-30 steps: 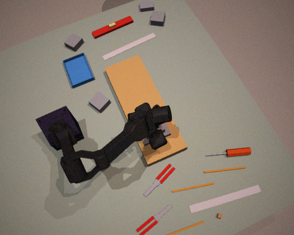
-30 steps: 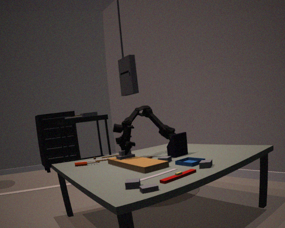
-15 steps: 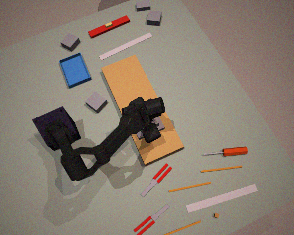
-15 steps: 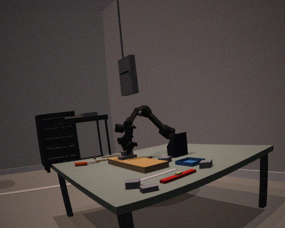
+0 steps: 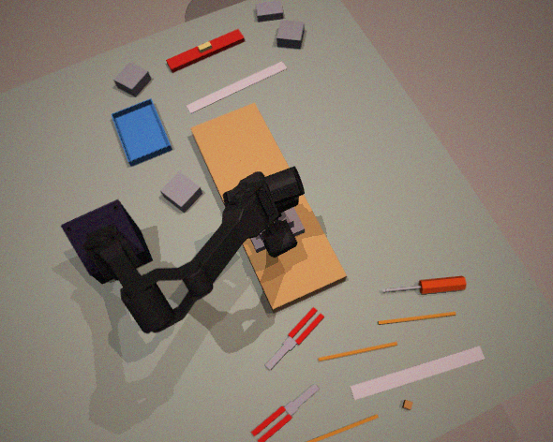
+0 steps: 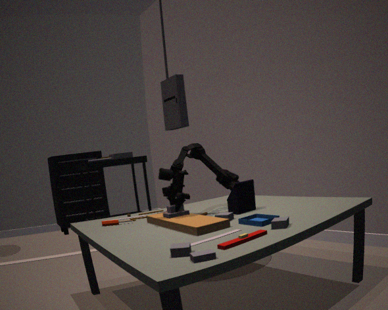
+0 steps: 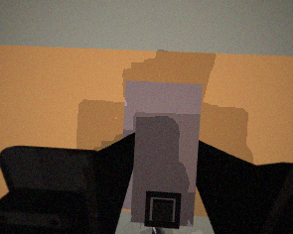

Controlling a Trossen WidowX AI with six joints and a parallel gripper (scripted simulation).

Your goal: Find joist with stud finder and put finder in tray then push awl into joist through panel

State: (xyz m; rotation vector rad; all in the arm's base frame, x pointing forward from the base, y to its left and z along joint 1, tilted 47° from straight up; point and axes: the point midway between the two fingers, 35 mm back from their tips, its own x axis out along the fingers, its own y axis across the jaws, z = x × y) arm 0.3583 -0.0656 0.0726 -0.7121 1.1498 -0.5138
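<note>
Top view. The arm reaches from its dark base [image 5: 80, 226] over the orange floor panel [image 5: 234, 142]; its tool [image 5: 280, 232] grips the grey stud finder [image 5: 297, 224], resting on the panel. Blue tray [image 5: 120, 135] lies left; orange-handled screwdriver [image 5: 440, 285] lies right on the tabletop [image 5: 386, 166].

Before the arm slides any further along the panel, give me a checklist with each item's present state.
1. Jaws shut on the stud finder: ok.
2. Stud finder resting on the orange floor panel: ok, seen from the exterior view.
3. Unscanned panel left toward the white strip: ok.
4. Any reading on the stud finder's square window: cannot tell.
5. Blue tray free of objects: ok.
6. Screwdriver lying apart from the other tools, on the table: ok.
</note>
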